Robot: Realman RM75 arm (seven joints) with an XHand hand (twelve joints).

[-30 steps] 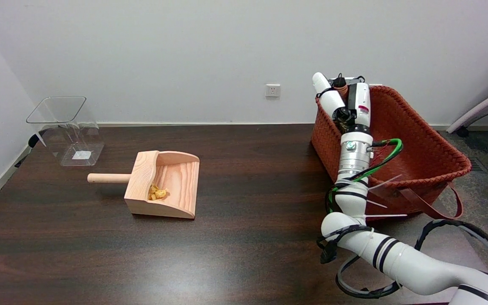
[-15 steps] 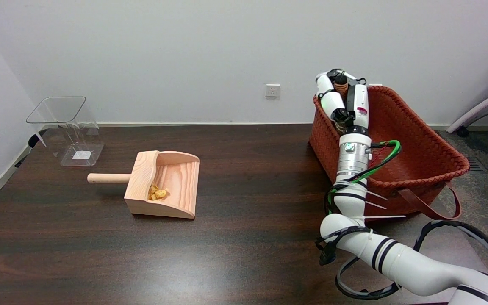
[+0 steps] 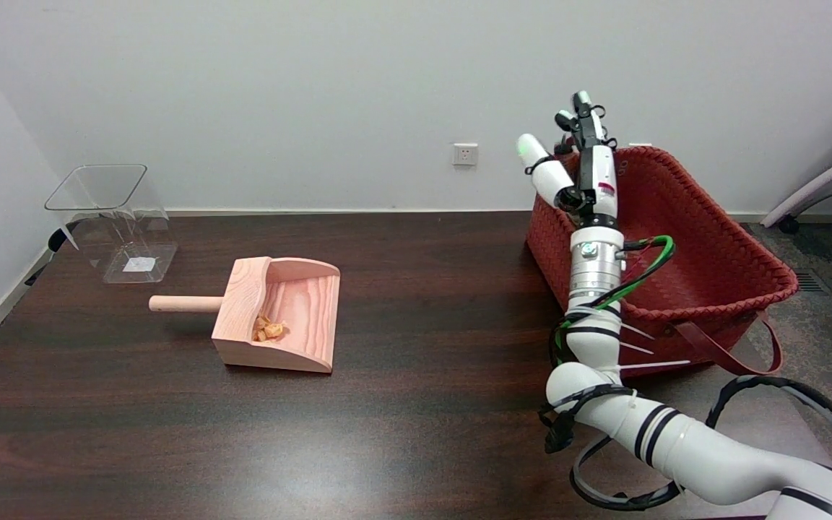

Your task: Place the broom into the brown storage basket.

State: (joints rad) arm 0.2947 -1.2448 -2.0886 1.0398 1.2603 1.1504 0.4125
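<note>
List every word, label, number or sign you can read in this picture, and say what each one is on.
No text can be read.
Red label on the right hand: too small to read.
White sticker inside the clear container: blurred, no letters legible.
Wall socket: no readable marking.

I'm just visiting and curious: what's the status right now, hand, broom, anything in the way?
Right hand raised at the brown basket's near-left rim, fingers spread, holding nothing. Broom not visible. Nothing blocking the basket.

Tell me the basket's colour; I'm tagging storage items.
Reddish-brown woven basket, seen in the head view, the only one.
</note>
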